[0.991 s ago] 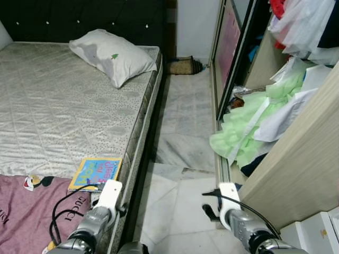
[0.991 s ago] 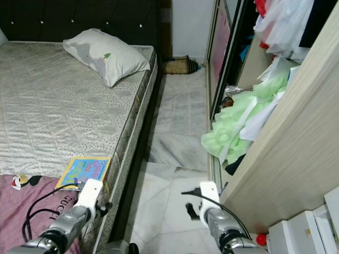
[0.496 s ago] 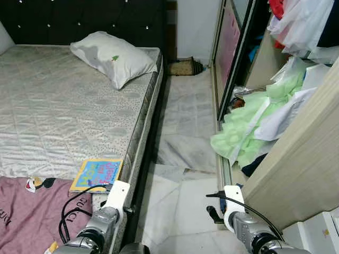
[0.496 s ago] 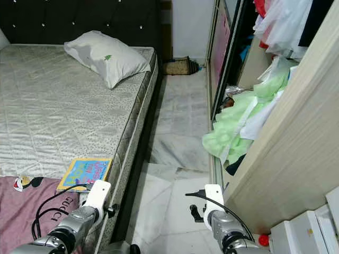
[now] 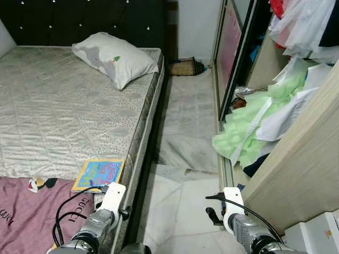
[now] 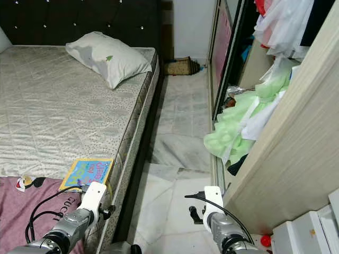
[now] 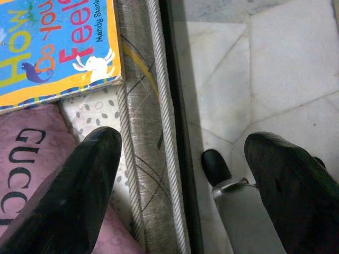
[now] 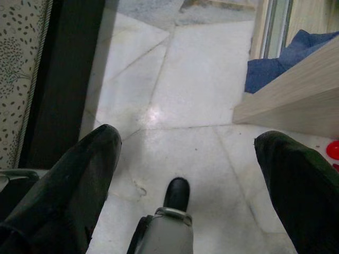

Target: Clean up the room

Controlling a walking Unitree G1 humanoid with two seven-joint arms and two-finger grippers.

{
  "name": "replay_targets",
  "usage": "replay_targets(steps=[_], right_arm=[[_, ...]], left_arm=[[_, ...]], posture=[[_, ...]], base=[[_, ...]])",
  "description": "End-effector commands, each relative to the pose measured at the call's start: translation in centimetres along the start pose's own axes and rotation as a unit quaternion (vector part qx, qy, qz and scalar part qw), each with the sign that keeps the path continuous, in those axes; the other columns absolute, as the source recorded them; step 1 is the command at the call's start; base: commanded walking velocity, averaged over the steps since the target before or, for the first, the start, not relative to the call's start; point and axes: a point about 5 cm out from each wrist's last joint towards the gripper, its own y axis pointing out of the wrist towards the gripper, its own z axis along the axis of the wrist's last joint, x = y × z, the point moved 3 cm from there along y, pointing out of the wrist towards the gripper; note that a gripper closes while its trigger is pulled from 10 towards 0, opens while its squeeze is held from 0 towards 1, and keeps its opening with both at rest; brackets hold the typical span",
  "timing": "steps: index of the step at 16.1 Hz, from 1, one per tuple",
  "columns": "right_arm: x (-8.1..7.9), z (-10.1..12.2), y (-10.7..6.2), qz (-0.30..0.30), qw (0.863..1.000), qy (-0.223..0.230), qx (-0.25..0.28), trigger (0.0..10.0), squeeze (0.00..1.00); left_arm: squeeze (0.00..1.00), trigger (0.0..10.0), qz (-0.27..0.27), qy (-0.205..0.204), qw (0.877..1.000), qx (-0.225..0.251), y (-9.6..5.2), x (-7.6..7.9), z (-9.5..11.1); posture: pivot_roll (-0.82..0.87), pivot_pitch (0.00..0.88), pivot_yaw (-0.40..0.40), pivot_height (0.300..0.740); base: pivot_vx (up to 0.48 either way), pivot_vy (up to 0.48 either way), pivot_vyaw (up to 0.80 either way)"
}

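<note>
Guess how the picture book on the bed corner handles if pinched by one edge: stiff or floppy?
The picture book looks thin and flat, so probably light. Its cover lies level with no curl, so likely fairly stiff, though pages may fan open. It sits on the soft mattress near the edge, so a push may slide it off. The left hand is open above that edge.

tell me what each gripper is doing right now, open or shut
Left gripper: open, holding nothing, over the mattress edge.
Right gripper: open, holding nothing, over the floor.
</note>
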Motion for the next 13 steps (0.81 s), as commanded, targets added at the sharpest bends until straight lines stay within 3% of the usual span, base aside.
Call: replay_targets(steps=[1, 6, 8, 10, 13], right_arm=[[-0.2, -0.5, 0.0, 0.005, 1.0, 0.003, -0.006, 10.0, 0.0], [-0.3, -0.3, 0.0, 0.006, 1.0, -0.001, -0.001, 10.0, 0.0], [-0.2, 0.2, 0.0, 0.001, 1.0, -0.003, 0.017, 10.0, 0.0], [-0.5, 2.0, 0.0, 0.019, 0.997, 0.046, 0.065, 10.0, 0.0], [-1.9, 4.9, -0.9, 0.08, 0.983, 0.029, 0.163, 10.0, 0.0]], left_arm=[[0.0, 10.0, 0.004, 0.005, 1.0, -0.003, -0.1, -0.4, -0.2], [0.0, 10.0, 0.014, -0.003, 1.0, 0.01, 0.0, -0.7, 0.5], [0.0, 10.0, 0.029, 0.003, 0.998, 0.058, 0.0, -1.2, 2.9], [0.0, 10.0, 0.054, -0.02, 0.994, 0.091, -0.5, -3.1, 3.2], [0.0, 10.0, 0.028, -0.025, 0.982, 0.187, -2.6, -4.4, 4.3]], posture=[[-0.07, 0.0, 0.066, 0.74], [-0.07, 0.0, 0.067, 0.74], [-0.07, 0.0, 0.066, 0.74], [-0.06, 0.0, 0.046, 0.74], [-0.03, 0.096, 0.071, 0.74]], base=[[0.0, 0.0, 0.0], [0.0, 0.0, 0.0], [0.0, 0.0, 0.0], [0.0, 0.0, 0.0], [0.0, 0.0, 0.0]])
